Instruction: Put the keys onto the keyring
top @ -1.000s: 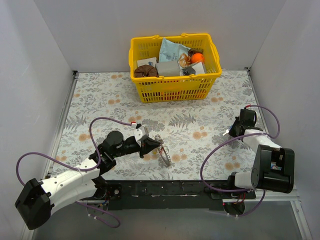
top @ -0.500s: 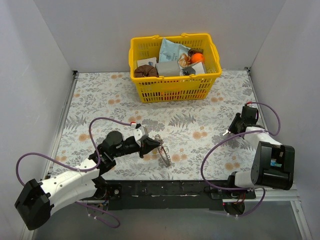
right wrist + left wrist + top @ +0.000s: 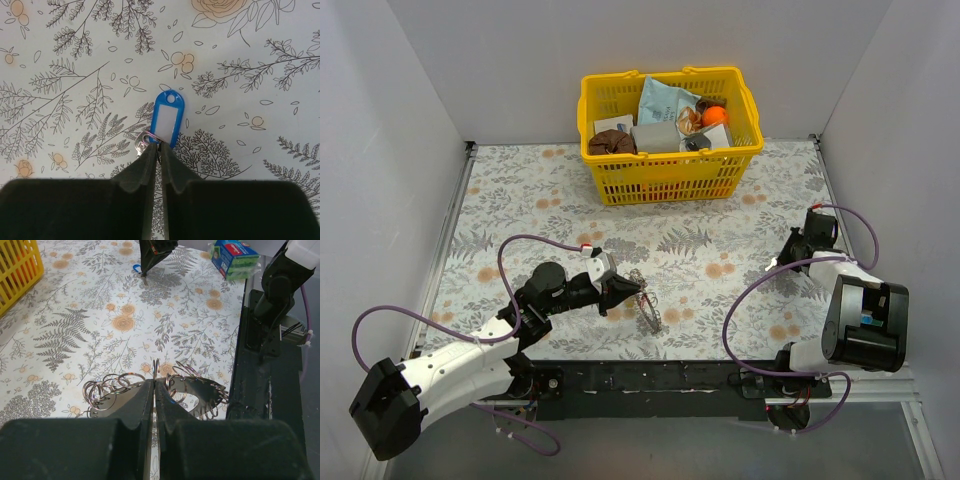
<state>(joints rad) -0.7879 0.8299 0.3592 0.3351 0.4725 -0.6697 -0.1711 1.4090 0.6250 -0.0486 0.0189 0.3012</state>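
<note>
My left gripper [image 3: 632, 291] is near the table's front middle, shut on the keyring [image 3: 652, 314]. In the left wrist view its fingertips [image 3: 154, 382] pinch a thin upright part of the keyring [image 3: 200, 390], a flat grey band hung with several small wire rings. My right gripper [image 3: 782, 264] is low over the table at the right. In the right wrist view it [image 3: 160, 146] is shut on the small loop of a blue key [image 3: 167, 117] tag, whose metal ring is at the fingertips. The red and pale keys are out of view.
A yellow basket [image 3: 670, 175] full of packets stands at the back middle. A blue and green sponge pack [image 3: 234, 254] lies near the right arm. White walls close the left, back and right sides. The black base rail [image 3: 650, 380] runs along the front edge.
My right wrist has shifted a little, staying low over the table. The left arm and the keyring have not moved.
</note>
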